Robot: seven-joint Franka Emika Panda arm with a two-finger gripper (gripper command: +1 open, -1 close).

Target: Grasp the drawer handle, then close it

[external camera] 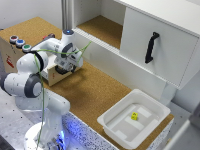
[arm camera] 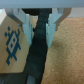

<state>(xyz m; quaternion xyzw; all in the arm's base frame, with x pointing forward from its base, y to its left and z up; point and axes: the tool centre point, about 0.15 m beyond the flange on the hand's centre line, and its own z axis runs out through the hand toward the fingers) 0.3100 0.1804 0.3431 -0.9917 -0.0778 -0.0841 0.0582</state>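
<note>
No readable text, numbers or brands. Wooden box (external camera: 15, 52) has a small red mark on its side, illegible. Wrist view: blue blocky printed pattern (arm camera: 12, 42) on tan wood panel, not letters.

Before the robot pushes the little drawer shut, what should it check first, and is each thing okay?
1. Gripper is down at the drawer of the wooden box: ok.
2. Dark handle sits between the jaws in the wrist view: ok.
3. Jaws squeezed tight on the handle: cannot tell.
4. Drawer still sticking out, so it needs pushing: ok.
5. Green cable clear of the drawer: cannot tell.
</note>
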